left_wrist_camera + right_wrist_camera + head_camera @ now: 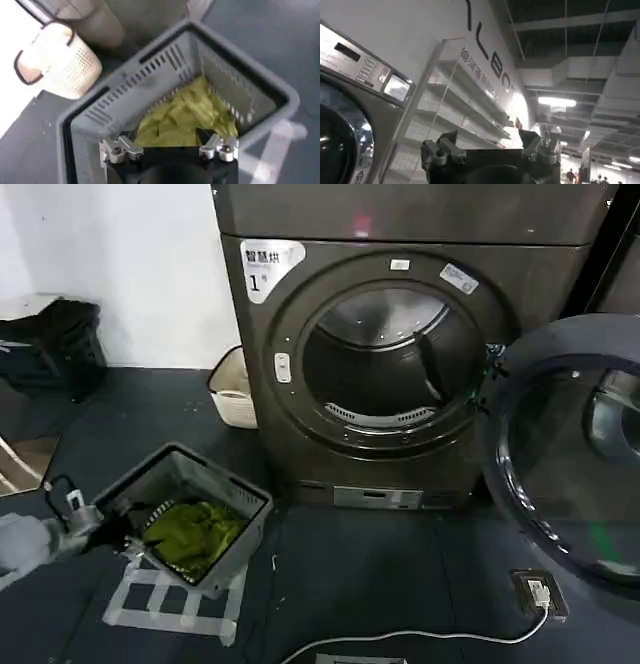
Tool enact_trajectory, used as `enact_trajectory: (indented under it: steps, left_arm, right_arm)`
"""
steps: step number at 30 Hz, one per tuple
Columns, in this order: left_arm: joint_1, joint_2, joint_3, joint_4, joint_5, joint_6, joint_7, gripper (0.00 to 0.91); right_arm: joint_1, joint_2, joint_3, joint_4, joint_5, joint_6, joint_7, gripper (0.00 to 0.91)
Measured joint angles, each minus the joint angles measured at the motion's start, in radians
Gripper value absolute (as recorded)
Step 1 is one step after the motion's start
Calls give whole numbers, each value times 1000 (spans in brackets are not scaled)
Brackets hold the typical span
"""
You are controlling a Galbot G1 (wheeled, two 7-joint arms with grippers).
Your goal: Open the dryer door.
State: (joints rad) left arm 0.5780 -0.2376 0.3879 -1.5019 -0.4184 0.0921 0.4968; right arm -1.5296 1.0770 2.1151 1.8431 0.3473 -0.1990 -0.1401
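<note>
Dark floor (380,584) carried everything, with no desk in the scene. Nearest, at its front-left, the left claw (169,148) hovered over a grey laundry basket (240,494) holding a green cloth (195,532); its jaws stood apart and gripped nothing, which suggested the arm was parked there, out of the door's swing. White tape marks (165,599) under the basket looked like a fixed spot for it. Near the front-right, a white cable (420,636) ran to a floor socket (540,594).

Beyond, the dryer door (575,454) already hung wide open on its right-side hinge, its dark glass facing outward, so the task seemed essentially done. Its rim reached low over the socket and cable, the only things close to its arc. The right claw (490,150), spread open and empty, pointed up past the machine's control panel (365,67).

Farther back sat the dryer (300,434) with its drum (385,364) exposed, a white basket (232,389) beside its left corner, and a black bag (50,339) by the wall.
</note>
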Motion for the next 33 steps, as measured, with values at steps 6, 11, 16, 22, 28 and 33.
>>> enact_trajectory:
  steps: [6,11,16,22,28,33]
  left_arm:
    - [0,7,-19,27,44,7,23,907]
    - [1,9,-31,30,69,8,27,907]
    - [1,8,-38,36,81,19,31,907]
    - [2,12,-39,35,92,24,41,907]
    - [-3,10,-51,33,97,20,38,907]
    - [7,10,-51,34,121,24,51,907]
  right_arm:
    - [-3,-3,3,0,0,0,0,907]
    - [-5,-2,3,-1,0,0,0,907]
    - [-6,-2,5,3,0,0,-1,907]
    - [-9,0,8,7,0,-2,-3,907]
    - [-10,2,8,10,-2,-4,-3,907]
    - [-13,2,10,10,-2,-4,-3,907]
